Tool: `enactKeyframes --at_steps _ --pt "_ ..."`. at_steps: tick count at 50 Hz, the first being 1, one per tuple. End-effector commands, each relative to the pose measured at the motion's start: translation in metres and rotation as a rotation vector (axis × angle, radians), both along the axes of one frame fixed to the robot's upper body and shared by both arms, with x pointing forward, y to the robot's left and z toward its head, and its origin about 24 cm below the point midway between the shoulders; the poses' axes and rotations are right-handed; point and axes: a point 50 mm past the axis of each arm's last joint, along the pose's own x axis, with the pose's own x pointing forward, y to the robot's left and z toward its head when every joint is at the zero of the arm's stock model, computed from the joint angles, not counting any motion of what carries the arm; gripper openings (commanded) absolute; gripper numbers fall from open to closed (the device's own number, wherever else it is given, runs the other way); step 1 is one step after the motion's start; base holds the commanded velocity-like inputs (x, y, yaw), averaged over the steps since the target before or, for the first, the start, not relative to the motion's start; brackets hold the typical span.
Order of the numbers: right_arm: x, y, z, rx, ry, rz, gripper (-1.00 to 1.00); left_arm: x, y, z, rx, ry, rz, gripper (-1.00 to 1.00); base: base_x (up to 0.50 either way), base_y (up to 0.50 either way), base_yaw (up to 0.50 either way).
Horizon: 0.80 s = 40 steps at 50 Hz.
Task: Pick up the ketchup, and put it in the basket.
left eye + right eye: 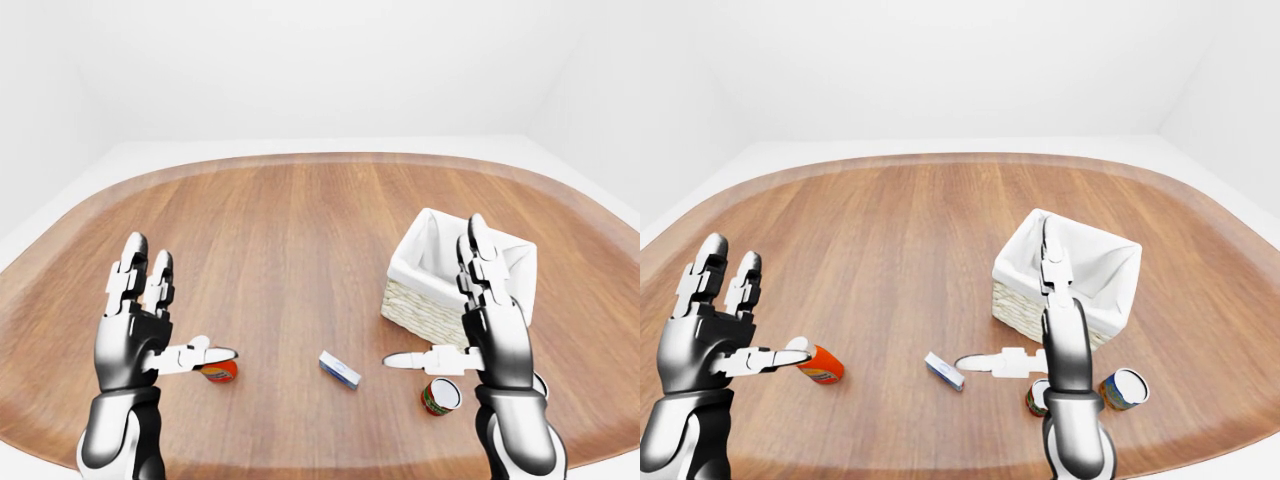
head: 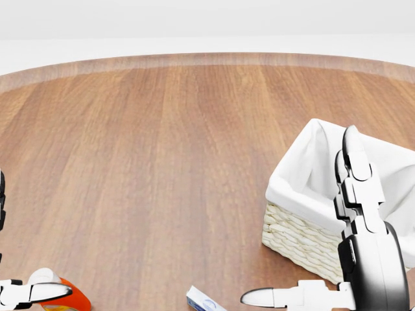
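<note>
Both hands are up with fingers spread, nothing held. The left hand [image 1: 140,325] sits low at the left of the left-eye view, its thumb pointing over the ketchup [image 1: 820,365] — an orange-red bottle lying on its side on the wooden table [image 1: 290,230], just beside that thumb. The right hand [image 1: 480,335] hovers near two cans [image 1: 1125,388] at the bottom right. A small blue-and-white box [image 1: 340,369] lies between the hands. Farther up, the white-lined wicker basket [image 1: 425,290] sits partly behind the right hand — well apart from the ketchup.
</note>
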Motion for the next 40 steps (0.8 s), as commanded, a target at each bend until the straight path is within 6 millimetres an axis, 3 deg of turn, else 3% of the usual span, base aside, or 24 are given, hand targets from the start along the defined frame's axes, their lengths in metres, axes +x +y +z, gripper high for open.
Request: enactKeyframes --at_steps 1,12,17,19,23,27,40 --pt "0.000 -0.001 0.000 0.003 -0.001 -0.002 1.00 -0.004 0.013 -0.010 0.002 0.021 0.041 1.00 0.00 0.00 0.00" --pt "-0.003 -0.002 0.003 0.003 -0.011 -0.006 1.00 -0.021 0.027 -0.023 0.071 0.062 0.070 1.00 0.00 0.00 0.00" --pt "-0.004 0.000 0.004 0.001 -0.013 -0.002 1.00 -0.019 0.033 -0.032 0.068 0.101 0.079 1.00 0.00 0.00 0.00" --pt "-0.005 -0.001 0.005 0.000 -0.017 -0.003 1.00 -0.014 0.037 -0.052 0.062 0.193 0.070 1.00 0.00 0.00 0.00" --pt "-0.005 -0.001 0.005 0.000 -0.017 -0.004 1.00 -0.013 0.037 -0.058 0.057 0.220 0.064 1.00 0.00 0.00 0.00" --pt "-0.005 0.000 0.004 0.000 -0.016 -0.004 1.00 -0.010 0.033 -0.076 0.043 0.298 0.044 1.00 0.00 0.00 0.00" --pt "-0.005 0.000 0.005 -0.001 -0.017 -0.004 1.00 -0.004 0.034 -0.095 0.017 0.380 0.040 1.00 0.00 0.00 0.00"
